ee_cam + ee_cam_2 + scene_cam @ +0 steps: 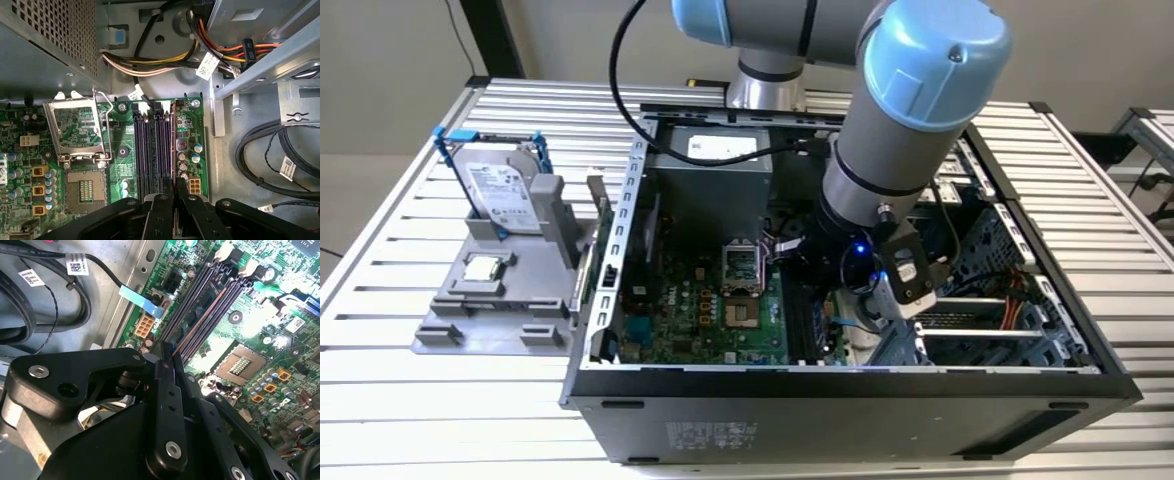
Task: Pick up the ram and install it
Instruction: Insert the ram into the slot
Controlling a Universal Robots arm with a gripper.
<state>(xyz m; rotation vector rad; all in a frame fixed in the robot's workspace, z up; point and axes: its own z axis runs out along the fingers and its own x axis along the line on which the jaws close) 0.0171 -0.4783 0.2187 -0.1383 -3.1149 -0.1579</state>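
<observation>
The pick-up looked finished and the installing was under way: in the second wrist view the gripper [172, 357] held the ram [200, 322] pinched between its closed fingers, the thin stick seen edge-on and lying along the memory slots [210, 300] in the upper middle of the frame — whether it was fully seated I cannot tell. The first wrist view showed the open processor socket [85, 187] at lower left, while the exterior view showed the hard drive [500, 190] at upper left, outside the computer case [854, 400].

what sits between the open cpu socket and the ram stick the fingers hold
In the first wrist view, empty black memory slots lie between the CPU socket and the ram.
</observation>
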